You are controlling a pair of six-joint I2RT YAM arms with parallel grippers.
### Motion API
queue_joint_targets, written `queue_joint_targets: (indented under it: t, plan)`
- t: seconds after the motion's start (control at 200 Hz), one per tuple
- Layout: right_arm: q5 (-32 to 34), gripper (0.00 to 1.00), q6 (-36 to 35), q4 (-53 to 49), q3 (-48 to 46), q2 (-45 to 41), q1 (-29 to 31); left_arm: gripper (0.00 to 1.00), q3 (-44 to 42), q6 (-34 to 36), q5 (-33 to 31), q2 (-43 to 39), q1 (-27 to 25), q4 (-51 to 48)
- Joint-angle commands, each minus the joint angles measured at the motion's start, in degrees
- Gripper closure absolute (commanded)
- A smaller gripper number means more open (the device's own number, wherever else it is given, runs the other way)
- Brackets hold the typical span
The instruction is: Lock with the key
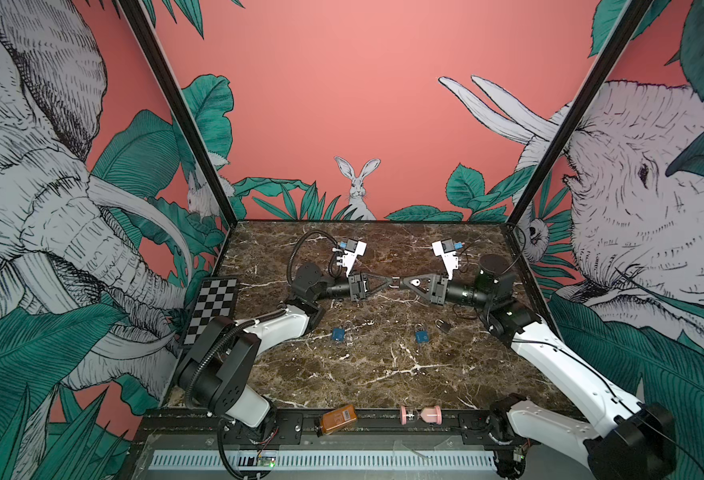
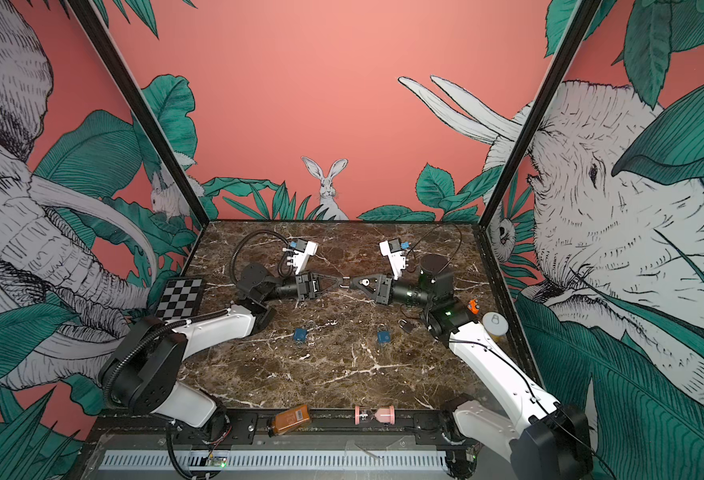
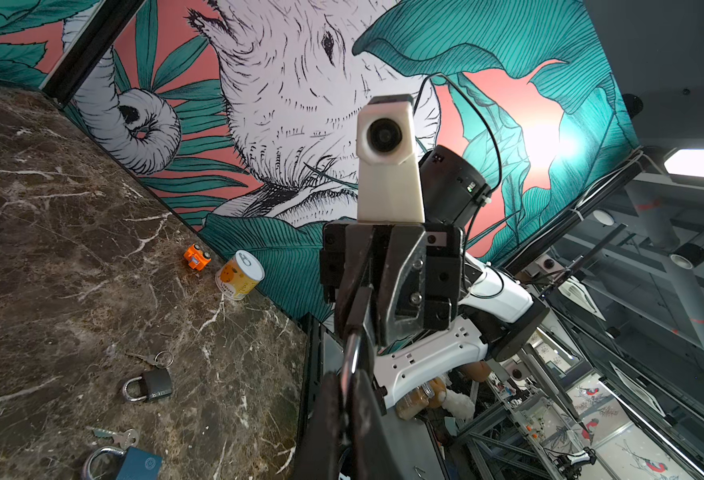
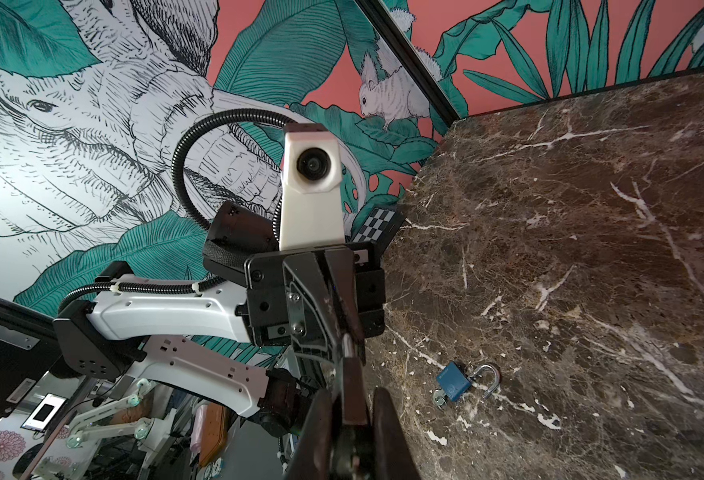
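The left pincer [image 1: 388, 283] clamps the shackle [image 3: 352, 353], the right pincer [image 1: 401, 284] the padlock [image 4: 351, 395]; pressing them squarely together, without twisting, should seat it.

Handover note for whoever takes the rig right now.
Left gripper: shut on the shackle end of a padlock, mid-air.
Right gripper: shut on that padlock's other end; body hidden.
On the marble table: blue padlock, another blue padlock, dark padlock with keys beside it.
Done: one lock off the table, both grippers on it.
Left: key insertion or turn not visible; check, then lock.
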Motion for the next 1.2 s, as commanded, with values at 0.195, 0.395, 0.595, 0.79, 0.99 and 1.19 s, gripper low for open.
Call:
queue_joint_targets:
  t: [0.195, 0.395, 0.595, 0.79, 0.99, 1.19]
  plan:
    - [0.64, 1.00, 5.42, 9.92, -1.86, 4.60, 0.68, 1.00, 2.34, 2.10, 3.91, -1.52, -4.04, 4.10]
    - [1.33, 1.00, 5.55, 10.63, -1.43, 6.31, 2.77, 1.00, 3.30, 2.62, 4.33, -1.53, -5.11, 3.71]
    - [1.36, 1.00, 5.42, 11.51, -0.90, 9.49, 6.14, 1.00, 3.64, 3.22, 3.71, -1.53, -5.21, 3.38]
    - [1.96, 1.00, 5.74, 11.27, -2.74, 9.37, 7.99, 1.00, 2.85, 5.99, 0.55, -2.50, -4.42, 1.29]
    - [3.39, 1.00, 5.38, 7.74, -6.67, 3.68, 7.83, 1.00, 2.58, 8.19, -1.21, -4.49, -1.02, -1.44]
    - [3.69, 1.00, 5.32, 6.94, -7.10, 2.03, 7.37, 1.00, 4.39, 9.14, 0.16, -4.49, -0.74, -3.75]
